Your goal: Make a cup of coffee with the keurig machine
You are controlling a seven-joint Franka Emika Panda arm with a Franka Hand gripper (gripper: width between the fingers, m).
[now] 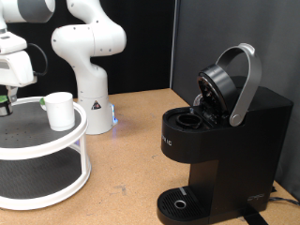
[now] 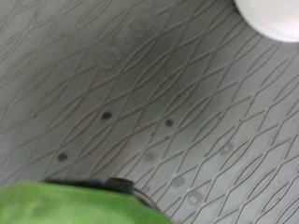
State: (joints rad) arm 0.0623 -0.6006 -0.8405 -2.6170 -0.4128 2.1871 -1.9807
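A: Keurig machine [image 1: 220,155] first: we see it at the exterior view's right, matte black, standing on the brown tabletop [image 1: 131,141]. Its hinged lid [image 1: 230,82] with the grey-silver handle band is tilted up, so the pod chamber [image 1: 192,119] is exposed. The round drip tray [image 1: 180,202] sits at its foot with nothing on it.

B: Any writing we can read?

A: We make out pale lettering running across the front of the machine, near its left edge, but we can read only its last letters. We see a warning label on the robot's base too.

B: Where is the cup?

A: We find the cup [image 1: 59,110] on the top tier of a white two-tier round stand [image 1: 56,145] at the exterior view's left, well apart from the machine. It stands upright. In the wrist view we catch only a bit of its white rim [image 2: 273,19] in one corner, above the grey diamond-patterned mat [image 2: 140,93] that covers the tier.

B: And the gripper?

A: We see the gripper [image 1: 6,97] at the exterior view's far left edge, low over the same tier, beside the cup but not touching it. A green-topped object [image 2: 79,203] fills the near edge of the wrist view, blurred. We cannot tell whether the fingers are apart or closed on it
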